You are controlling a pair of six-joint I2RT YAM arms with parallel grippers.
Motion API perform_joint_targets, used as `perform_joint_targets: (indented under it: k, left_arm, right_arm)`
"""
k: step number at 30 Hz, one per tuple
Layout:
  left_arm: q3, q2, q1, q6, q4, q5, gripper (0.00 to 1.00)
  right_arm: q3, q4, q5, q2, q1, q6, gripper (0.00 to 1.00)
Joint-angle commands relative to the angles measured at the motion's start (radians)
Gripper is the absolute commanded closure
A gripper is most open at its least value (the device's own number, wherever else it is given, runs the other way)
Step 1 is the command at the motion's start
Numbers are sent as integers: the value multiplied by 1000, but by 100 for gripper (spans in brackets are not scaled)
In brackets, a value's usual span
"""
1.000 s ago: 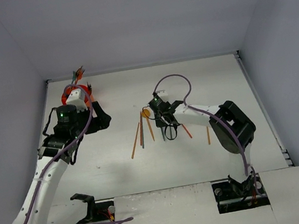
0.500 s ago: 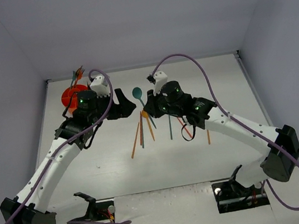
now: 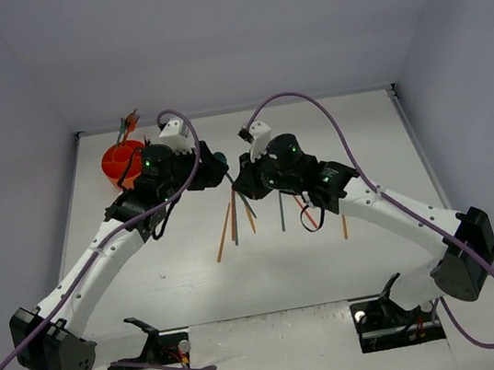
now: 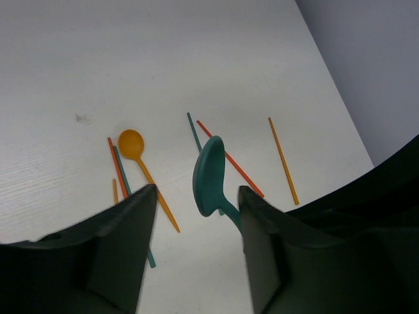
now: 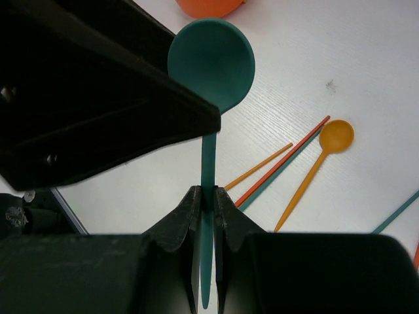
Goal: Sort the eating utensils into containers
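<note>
Left arm has swung in off the cup since a second ago. The left gripper (image 4: 196, 193) now brackets the bowl of the teal spoon (image 5: 211, 60), which stood clear in the air half a second back.

Nearest the bases, loose utensils lie flat on the white table (image 3: 360, 131), whose surface shows a fine grain. There's an orange spoon (image 4: 131, 142) with a small round bowl and a thin stem. A teal chopstick (image 4: 194, 132) and a red-orange chopstick (image 4: 230, 159) fan apart from one point, and a paler orange chopstick (image 4: 283, 160) lies off on its own. All are slim, matte and plastic-looking.

Up above them, the right gripper (image 5: 206, 196) is pinched tight on the teal spoon's flat, narrow handle. It holds it well short of the bowl, so the smooth oval bowl sticks out towards the other arm.

And there the left gripper waits, jaws about half apart. One dark, blunt finger (image 4: 118, 248) sits on each side of the bowl. A clear gap shows on one side. On the other the handle runs close by the finger, and contact can't be judged. No grip there.

Furthest back, at the far left, the round orange-red cup (image 3: 114, 163) sits partly behind the left arm. Fork ends (image 3: 129, 122) in orange and teal poke above its rim.
</note>
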Motion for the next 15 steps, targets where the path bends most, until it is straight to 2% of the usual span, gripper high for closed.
perform_joint_targets:
  k: [1, 3, 8, 12, 15]
  left_arm:
    - [37, -13, -4, 2, 124, -42, 66]
    - [26, -16, -4, 1, 138, -50, 76]
    - [3, -25, -4, -2, 200, -64, 93]
    - [-9, -28, -4, -10, 220, -60, 100]
    - [-16, -40, -4, -2, 214, -82, 100]
  right_arm:
    - [12, 88, -28, -28, 5, -15, 100]
    - [11, 90, -28, -26, 6, -16, 100]
    - [12, 95, -36, -23, 6, -20, 100]
    - [12, 97, -39, -15, 6, -19, 99]
    - [12, 95, -36, -14, 4, -16, 81]
